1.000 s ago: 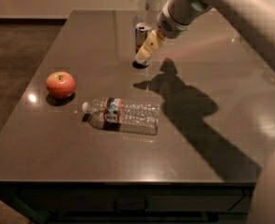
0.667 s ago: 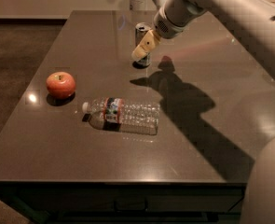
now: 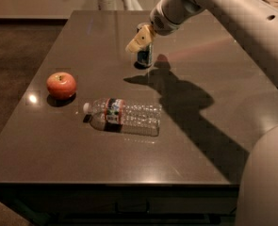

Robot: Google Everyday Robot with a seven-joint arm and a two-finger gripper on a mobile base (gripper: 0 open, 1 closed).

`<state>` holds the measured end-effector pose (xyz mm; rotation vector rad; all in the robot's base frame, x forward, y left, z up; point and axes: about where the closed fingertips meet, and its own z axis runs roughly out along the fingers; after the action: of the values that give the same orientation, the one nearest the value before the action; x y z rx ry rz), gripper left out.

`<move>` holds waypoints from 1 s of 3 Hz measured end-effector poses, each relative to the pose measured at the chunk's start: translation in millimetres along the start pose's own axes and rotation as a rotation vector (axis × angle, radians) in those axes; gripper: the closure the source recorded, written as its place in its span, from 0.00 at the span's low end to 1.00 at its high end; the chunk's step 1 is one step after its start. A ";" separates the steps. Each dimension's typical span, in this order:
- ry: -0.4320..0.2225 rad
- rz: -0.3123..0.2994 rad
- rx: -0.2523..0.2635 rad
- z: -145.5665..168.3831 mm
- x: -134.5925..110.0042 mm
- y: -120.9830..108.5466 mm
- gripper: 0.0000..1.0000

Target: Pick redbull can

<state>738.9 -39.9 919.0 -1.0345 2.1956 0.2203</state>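
The cream-coloured two-finger gripper [image 3: 140, 40] hung right at the top of the slim silver and blue metal redbull can [image 3: 144, 56], and its pale tip covered the can's upper left part. The jaws stood wide, but it could not be told if they were around the can or only beside it. The redbull can stood upright on the dark brown flat table [image 3: 82, 41], out toward 12 o'clock from the table's middle. The big white robot arm [image 3: 214, 4] reached in to it from about 2 o'clock, and its dark shadow [image 3: 185, 98] lay across the table at about 4 o'clock from the can. A clear plastic water bottle [image 3: 124, 117] lay on its side well apart from the can, at about 6 o'clock from it. A round red apple [image 3: 61, 85] sat at about 8 o'clock from the can, also well apart. The step in hand looked like the last bit of the reach, just before the grab. The next move would likely need the jaws set on both sides of the can, then a gentle squeeze and a lift straight up, so the tall can did not tip over.
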 end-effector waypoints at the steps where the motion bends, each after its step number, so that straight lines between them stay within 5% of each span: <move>1: -0.019 0.008 -0.022 4.2 -7.6 2.5 0.18; 2: -0.025 0.009 -0.046 5.6 -11.1 4.7 0.41; 3: -0.061 0.008 -0.089 -8.4 -16.2 5.0 0.80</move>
<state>738.1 -30.1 935.1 -1.0537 2.1520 0.3508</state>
